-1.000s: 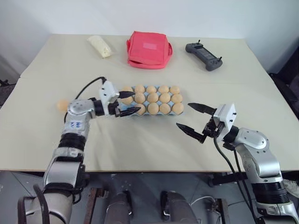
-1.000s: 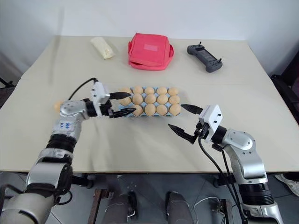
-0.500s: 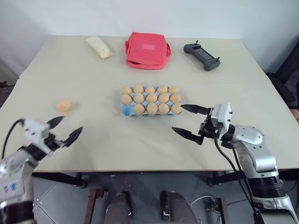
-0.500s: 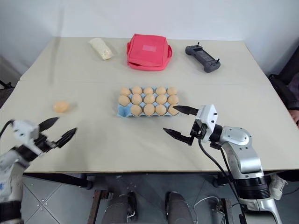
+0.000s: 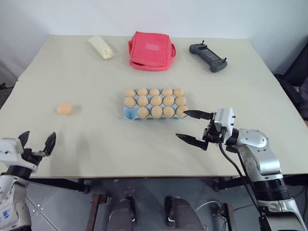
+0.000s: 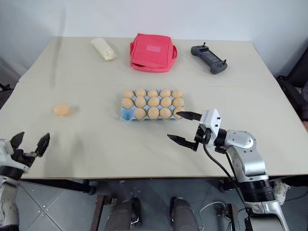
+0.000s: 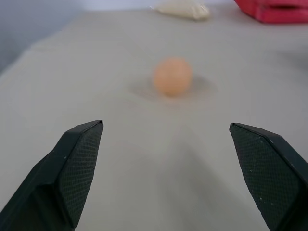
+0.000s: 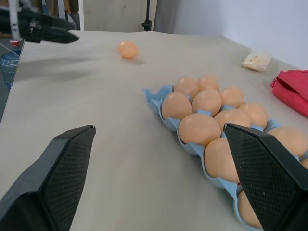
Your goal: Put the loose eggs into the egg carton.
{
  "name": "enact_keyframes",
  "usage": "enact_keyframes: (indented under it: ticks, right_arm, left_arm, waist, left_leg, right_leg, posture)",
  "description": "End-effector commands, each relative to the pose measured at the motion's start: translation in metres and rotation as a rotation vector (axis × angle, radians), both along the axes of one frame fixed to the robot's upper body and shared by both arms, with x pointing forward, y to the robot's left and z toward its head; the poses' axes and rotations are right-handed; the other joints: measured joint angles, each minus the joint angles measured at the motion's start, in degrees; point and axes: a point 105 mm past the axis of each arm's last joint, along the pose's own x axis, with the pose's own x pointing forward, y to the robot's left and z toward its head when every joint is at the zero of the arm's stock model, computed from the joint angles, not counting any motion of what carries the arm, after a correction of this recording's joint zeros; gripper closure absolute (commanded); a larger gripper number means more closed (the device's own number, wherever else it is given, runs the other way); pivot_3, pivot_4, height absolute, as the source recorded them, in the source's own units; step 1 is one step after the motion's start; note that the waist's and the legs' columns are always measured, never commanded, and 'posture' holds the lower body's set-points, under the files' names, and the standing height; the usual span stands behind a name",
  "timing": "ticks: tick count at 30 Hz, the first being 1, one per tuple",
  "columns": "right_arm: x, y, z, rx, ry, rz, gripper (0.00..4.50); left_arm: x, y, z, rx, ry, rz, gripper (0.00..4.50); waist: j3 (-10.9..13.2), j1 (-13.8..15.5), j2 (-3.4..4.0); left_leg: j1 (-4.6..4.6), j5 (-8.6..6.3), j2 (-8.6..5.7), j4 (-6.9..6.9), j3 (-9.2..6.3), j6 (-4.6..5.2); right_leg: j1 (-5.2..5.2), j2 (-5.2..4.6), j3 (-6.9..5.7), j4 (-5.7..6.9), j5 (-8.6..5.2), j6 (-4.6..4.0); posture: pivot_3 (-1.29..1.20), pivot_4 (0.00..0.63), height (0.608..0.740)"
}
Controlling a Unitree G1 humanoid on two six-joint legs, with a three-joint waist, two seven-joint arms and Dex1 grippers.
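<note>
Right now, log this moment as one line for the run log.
left gripper: open, empty, facing loose egg | right gripper: open, empty, beside egg carton | carton: one corner cup empty

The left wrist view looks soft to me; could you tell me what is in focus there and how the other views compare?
Left wrist view: the fingers are crisp, the loose egg and its faint shadow blurred. Right wrist view: the egg carton is sharp, the far egg softer. Left eye view: evenly lit, soft shadows, no glare on the table.
</note>
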Motion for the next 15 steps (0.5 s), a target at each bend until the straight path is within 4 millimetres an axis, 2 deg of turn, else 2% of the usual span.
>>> enact_keyframes:
  ticks: [1,3,10,12,15]
  right_arm:
    - [-0.001,0.003,0.008,0.013,-0.039,0.011,0.00]
    - [-0.001,0.004,0.009,0.019,-0.038,0.005,0.00]
    - [0.000,0.008,0.009,0.023,-0.037,0.003,0.00]
    - [0.000,0.009,0.009,0.020,-0.039,0.007,0.00]
    - [0.001,0.009,0.012,0.023,-0.043,0.006,0.00]
  left_arm:
    - [0.016,0.011,0.020,0.000,-0.031,0.041,0.02]
    - [0.031,0.006,0.026,-0.021,-0.035,-0.008,0.02]
    - [0.093,0.008,0.027,-0.075,0.045,-0.063,0.02]
    - [0.104,0.008,0.028,-0.063,0.065,-0.072,0.02]
    - [0.117,-0.002,0.026,-0.052,0.115,-0.144,0.02]
  waist:
    - [0.0,0.0,-0.01]
    - [0.0,0.0,-0.01]
    - [0.0,0.3,-0.06]
    - [0.0,0.2,-0.08]
    - [0.0,0.0,-0.10]
  left_leg:
    - [-0.01,0.00,-0.02,0.00,0.00,-0.01]
    - [0.02,0.01,-0.03,-0.01,0.01,-0.02]
    - [-0.03,0.05,-0.03,0.03,0.19,-0.10]
    - [-0.03,0.06,-0.03,0.08,0.31,-0.09]
    - [-0.03,0.06,0.01,0.15,0.62,-0.09]
  right_leg:
    - [0.00,0.06,-0.02,0.00,0.04,0.07]
    - [-0.01,0.14,-0.01,0.03,0.08,0.15]
    - [-0.28,0.37,-0.26,0.32,0.21,0.38]
    - [-0.35,0.36,-0.30,0.41,0.21,0.39]
    - [-0.51,0.30,-0.30,0.56,0.23,0.42]
  posture:
    - [0.00,0.150,0.740]
    - [0.00,0.150,0.740]
    - [0.00,0.150,0.740]
    - [0.00,0.150,0.740]
    - [0.00,0.150,0.740]
